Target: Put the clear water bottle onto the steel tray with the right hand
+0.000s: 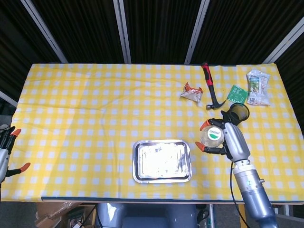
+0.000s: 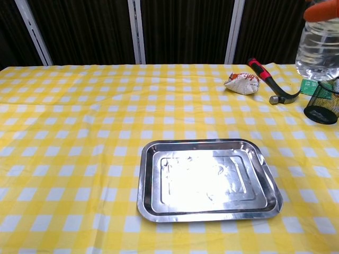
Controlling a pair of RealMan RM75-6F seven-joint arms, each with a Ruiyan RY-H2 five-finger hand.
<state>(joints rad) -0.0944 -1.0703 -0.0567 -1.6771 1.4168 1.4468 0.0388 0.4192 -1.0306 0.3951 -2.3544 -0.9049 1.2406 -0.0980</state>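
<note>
One ribbed clear plastic bottle (image 1: 212,136) hangs beside the rectangular glossy steel tray (image 1: 162,161).

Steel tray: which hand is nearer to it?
Right. The right hand, holding the bottle, is just off the tray's right side; the left hand is at the table's far left edge.

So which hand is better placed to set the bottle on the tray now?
The right hand: it holds the clear water bottle in the air, just right of the steel tray. The left hand waits at the table's far left edge.
</note>
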